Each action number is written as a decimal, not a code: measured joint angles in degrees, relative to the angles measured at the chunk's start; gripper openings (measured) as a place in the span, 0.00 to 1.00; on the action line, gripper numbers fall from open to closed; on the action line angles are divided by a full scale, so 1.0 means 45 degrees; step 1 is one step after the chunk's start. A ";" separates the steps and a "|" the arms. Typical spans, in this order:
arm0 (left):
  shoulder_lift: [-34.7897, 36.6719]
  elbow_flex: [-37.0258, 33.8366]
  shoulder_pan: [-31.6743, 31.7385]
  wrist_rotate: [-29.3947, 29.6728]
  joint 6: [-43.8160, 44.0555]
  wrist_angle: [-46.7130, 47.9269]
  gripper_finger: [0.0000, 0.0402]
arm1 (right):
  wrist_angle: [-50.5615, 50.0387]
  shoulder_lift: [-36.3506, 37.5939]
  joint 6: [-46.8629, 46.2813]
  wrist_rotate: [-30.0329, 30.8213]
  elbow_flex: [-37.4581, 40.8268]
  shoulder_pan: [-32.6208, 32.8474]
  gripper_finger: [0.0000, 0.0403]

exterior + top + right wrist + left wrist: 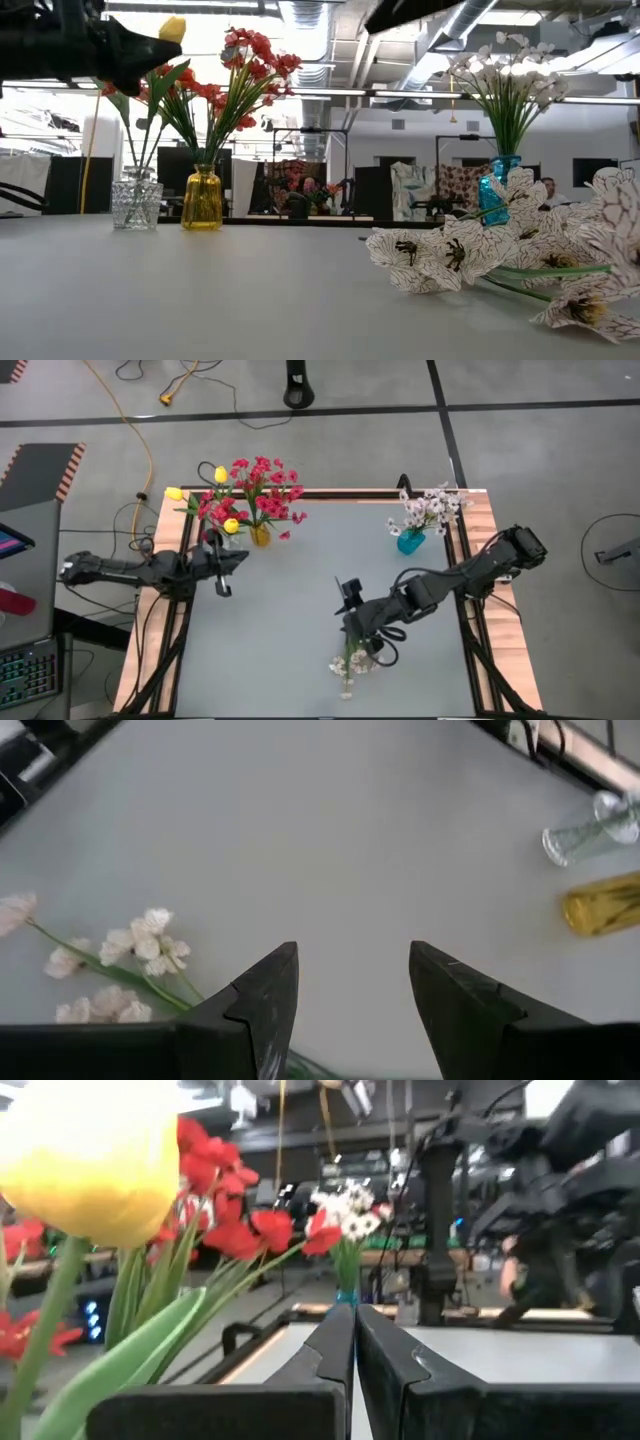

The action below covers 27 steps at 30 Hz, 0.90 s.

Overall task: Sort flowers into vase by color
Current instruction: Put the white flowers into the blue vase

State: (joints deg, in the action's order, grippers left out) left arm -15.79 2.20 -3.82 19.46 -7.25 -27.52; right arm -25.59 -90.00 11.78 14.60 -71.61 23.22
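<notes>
A white blossom spray (350, 660) lies flat on the table near its near edge and is large in the low view (480, 255). My right gripper (352, 952) is open. It hovers over the spray's stem end (120, 975), tipped down toward the table's left (350, 638), and touches nothing. My left gripper (355, 1315) is shut and empty, held level just on the near side of the clear vase (232, 538) with yellow tulips (230, 525). Red-pink sprays (262, 485) stand in a yellow vase (260, 536). More white sprays (430, 508) stand in a teal vase (410, 542).
The three vases stand along the far edge: clear (135, 203) and yellow (202, 200) at the far left, teal (500, 180) at the far right. A yellow tulip (95, 1165) sits close beside my left wrist camera. Bare grey tabletop (300, 600) lies between the arms.
</notes>
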 joint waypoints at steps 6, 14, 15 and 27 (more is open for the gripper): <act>0.1863 -0.0356 0.0508 -0.1143 -0.0830 0.1709 0.00 | -0.0567 0.0000 -0.0098 -0.0604 0.0000 -0.0408 0.54; 0.3343 -0.0360 0.0662 -0.1162 -0.1017 0.4896 0.00 | -0.0724 -0.0676 0.0015 -0.1799 -0.0005 -0.0598 0.54; 0.3436 -0.0360 0.0662 -0.1163 -0.1016 0.5123 0.00 | -0.0738 -0.0901 0.0016 -0.1916 -0.0005 -0.0598 0.54; 0.3433 -0.0370 0.0662 -0.0796 -0.2273 0.5234 0.00 | -0.1788 -0.3043 0.2305 -0.1974 0.0000 -0.0619 0.54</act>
State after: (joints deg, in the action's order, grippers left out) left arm -0.34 0.54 -0.84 15.88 -17.48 -3.97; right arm -33.64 -103.69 22.16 5.72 -71.61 20.44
